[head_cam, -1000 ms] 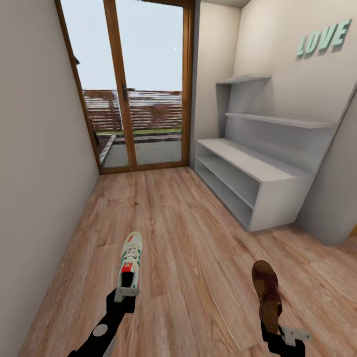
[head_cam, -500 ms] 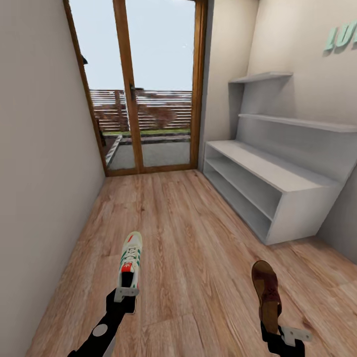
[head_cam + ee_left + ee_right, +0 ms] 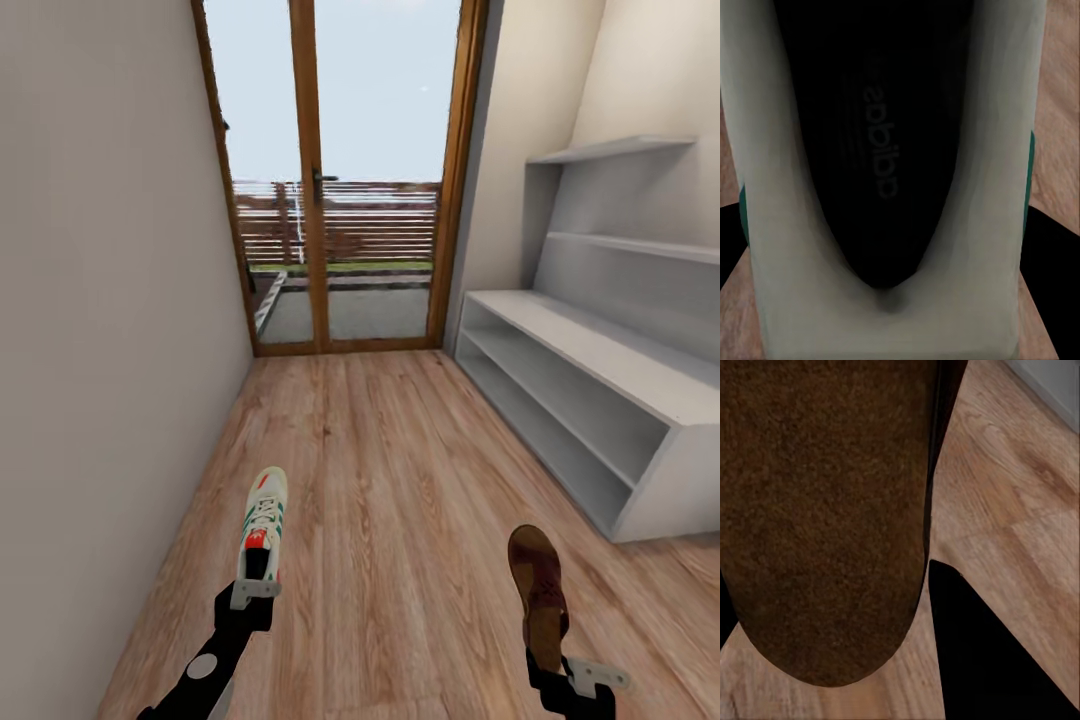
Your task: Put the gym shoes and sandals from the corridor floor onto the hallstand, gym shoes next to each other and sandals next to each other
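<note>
One gym shoe, white with green stripes and a red-orange tongue patch, is held at its heel by the left gripper, jaws closed on the heel, toe pointing away, above the floor. In the left wrist view the shoe shows its dark insole with faint lettering and pale padded collar; its toe is cut off.

One sandal, flat, brown and rough-textured, is held at its near end by the right gripper, jaws closed on it, above the floor. The gripper is partly cut off at the picture's edge. In the right wrist view the sandal has a rounded end and a grainy surface; its far part is cut off.

One floor of light brown wood-grain planks.

One glazed door with a wooden frame at the corridor's far end.

One shoe rack, light grey: low bench, two open shelf levels below, two floating shelves above. Its right side is cut off. It stands well apart from both held shoes.
</note>
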Available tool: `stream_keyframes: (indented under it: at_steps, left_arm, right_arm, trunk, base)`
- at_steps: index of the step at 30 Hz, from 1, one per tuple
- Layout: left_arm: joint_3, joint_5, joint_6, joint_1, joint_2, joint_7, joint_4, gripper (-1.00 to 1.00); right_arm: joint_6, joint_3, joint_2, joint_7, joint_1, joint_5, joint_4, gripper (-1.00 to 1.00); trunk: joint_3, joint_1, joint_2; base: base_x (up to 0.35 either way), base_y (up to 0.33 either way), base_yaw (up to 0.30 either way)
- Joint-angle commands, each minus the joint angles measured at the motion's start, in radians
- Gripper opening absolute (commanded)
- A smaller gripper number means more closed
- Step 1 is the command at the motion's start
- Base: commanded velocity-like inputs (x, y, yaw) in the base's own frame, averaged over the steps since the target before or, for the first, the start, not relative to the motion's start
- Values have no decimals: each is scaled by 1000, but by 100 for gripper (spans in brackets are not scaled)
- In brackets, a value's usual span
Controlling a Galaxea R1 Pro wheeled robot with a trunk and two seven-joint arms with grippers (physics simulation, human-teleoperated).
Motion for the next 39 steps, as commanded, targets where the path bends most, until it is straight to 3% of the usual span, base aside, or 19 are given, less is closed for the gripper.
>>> stream_keyframes:
  at_steps: [1,11,12,15,27,39]
  left_arm:
    - [0,-7,-3,-1,0,1,1,-100]
    - [4,-7,-4,-1,0,1,0,-100]
    - [48,-6,-5,-1,-1,0,-1,-100]
    - [68,-6,-6,-1,-2,0,1,-100]
    - [72,-6,-6,-1,-2,-2,1,-100]
    - [72,-6,-6,-1,-2,-2,0,-100]
  right_arm:
    - [-3,-8,1,8,-1,3,0,-100]
    - [-3,-8,0,9,0,3,1,-100]
    - [-3,-8,0,8,-1,3,1,-100]
    - [-3,-8,0,8,-1,3,1,-100]
    - [-3,-8,0,8,-1,3,1,-100]
    - [-4,-9,-3,9,-1,3,0,-100]
  trunk:
    - [-1,0,0]
    - [-1,0,0]
    - [-1,0,0]
    - [-1,0,0]
    - [-1,0,0]
    - [-1,0,0]
  base:
    - [313,156,47]
    - [313,156,12]
    - [313,156,2]
    - [313,157,1]
    - [313,156,0]
    - [335,23,0]
